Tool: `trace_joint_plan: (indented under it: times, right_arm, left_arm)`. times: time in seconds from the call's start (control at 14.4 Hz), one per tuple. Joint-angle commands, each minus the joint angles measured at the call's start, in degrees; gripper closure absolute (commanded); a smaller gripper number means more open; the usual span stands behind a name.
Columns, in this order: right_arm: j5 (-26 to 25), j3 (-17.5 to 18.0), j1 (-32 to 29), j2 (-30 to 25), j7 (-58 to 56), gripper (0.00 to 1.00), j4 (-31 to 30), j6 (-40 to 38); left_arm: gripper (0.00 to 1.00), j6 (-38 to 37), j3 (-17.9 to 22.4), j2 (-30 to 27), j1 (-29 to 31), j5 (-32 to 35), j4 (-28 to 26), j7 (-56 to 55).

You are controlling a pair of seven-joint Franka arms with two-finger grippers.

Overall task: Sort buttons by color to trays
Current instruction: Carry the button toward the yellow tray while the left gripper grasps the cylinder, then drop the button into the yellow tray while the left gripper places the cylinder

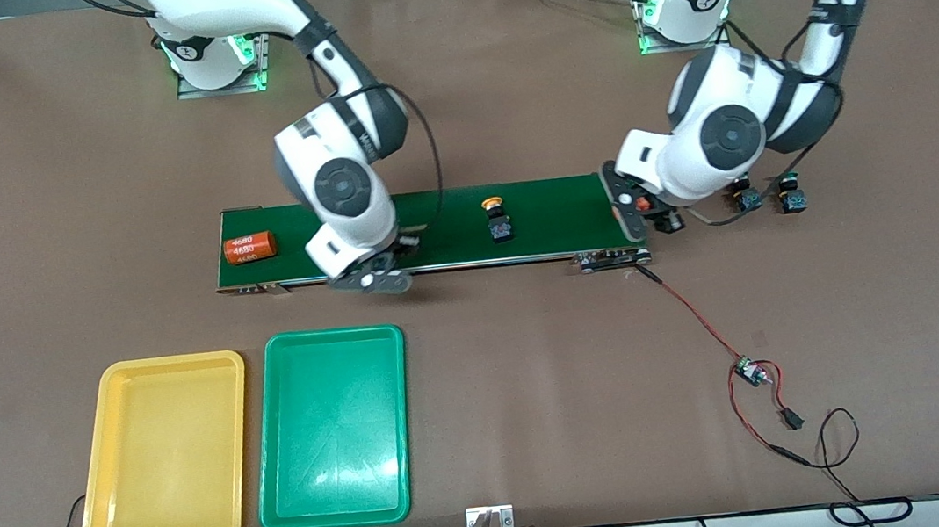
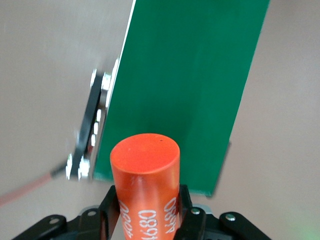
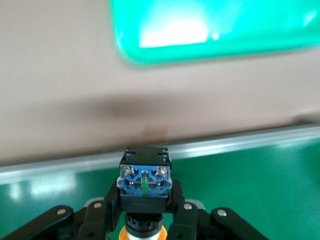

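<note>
Gripping a small push-button switch with a black-and-blue body and a yellow-orange round cap (image 3: 144, 187), my right pincer (image 1: 372, 276) is closed tight on its sides, low over the edge of the long dark-green conveyor belt (image 1: 552, 214) that runs nearest the trays. Below and ahead of this pincer, on the brown bench (image 1: 538, 397), lies the shallow green plastic tray (image 1: 331, 429), with the shallow yellow plastic tray (image 1: 164, 457) just beside it toward the right arm's end; both look empty. My left pincer (image 2: 147, 220) hangs over the belt's other end, shut on an orange cylinder printed 4680 (image 2: 146, 185), which is no part of the sorting. A second yellow-capped switch (image 1: 498, 218) stands on the belt between my two pincers, another orange 4680 cylinder (image 1: 249, 248) lies at the belt's end past my right pincer, and two dark switches (image 1: 770, 198) whose cap colour I cannot be sure of sit on the bench just past my left pincer. I judge the step in hand to be the pick of the first yellow button, with nothing sorted yet. Next I must lift clear of the belt's rail, carry past the green tray, and let go only over the yellow one.
</note>
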Motion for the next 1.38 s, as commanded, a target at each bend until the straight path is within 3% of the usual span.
trace_joint_plan:
  times: [0.0, 0.14, 0.21, 0.28, 0.35, 0.76, 1.04, 1.32]
  right_arm:
    - [0.1, -4.6, -2.2, -0.5, 0.3, 1.0, 5.6, -4.6]
    - [-0.3, -8.7, -4.0, 0.5, -0.7, 1.0, 6.2, -4.5]
    - [-1.1, -10.2, -6.0, 1.1, -3.3, 1.0, 7.2, -3.9]
    - [-1.4, -10.3, -8.4, 2.7, -6.6, 1.0, 9.2, -3.9]
    - [-1.4, -10.2, -10.8, 3.7, -9.4, 1.0, 11.0, -4.1]
    - [-1.5, -10.1, -19.3, 12.2, -24.0, 1.0, 17.3, -1.1]
    - [-1.5, -10.2, -21.8, 18.6, -30.3, 1.0, 22.1, 2.1]
    - [-0.9, -10.0, -23.0, 21.9, -34.0, 1.0, 22.6, 5.4]
  left_arm:
    - [0.88, 4.8, 0.3, 2.8, -1.0, -0.5, 0.2, 6.4]
    - [0.83, 6.0, 0.3, 3.6, -2.7, -0.5, 0.1, 6.3]
    - [0.74, 6.3, 0.3, 3.5, -2.9, -0.5, -0.1, 6.4]
    - [0.46, 6.7, 0.3, 3.5, -3.0, -0.5, -0.2, 6.4]
    - [0.02, 7.7, 0.3, 3.5, -3.0, -0.5, -0.6, 6.7]
    - [0.0, 5.1, 1.4, 0.7, -2.1, -0.7, -0.5, 6.0]
    - [0.0, 3.7, 8.2, -1.8, -0.8, -1.0, 0.1, 5.1]
    - [0.0, 2.0, 18.3, -2.5, 0.6, -0.9, 0.1, -2.3]
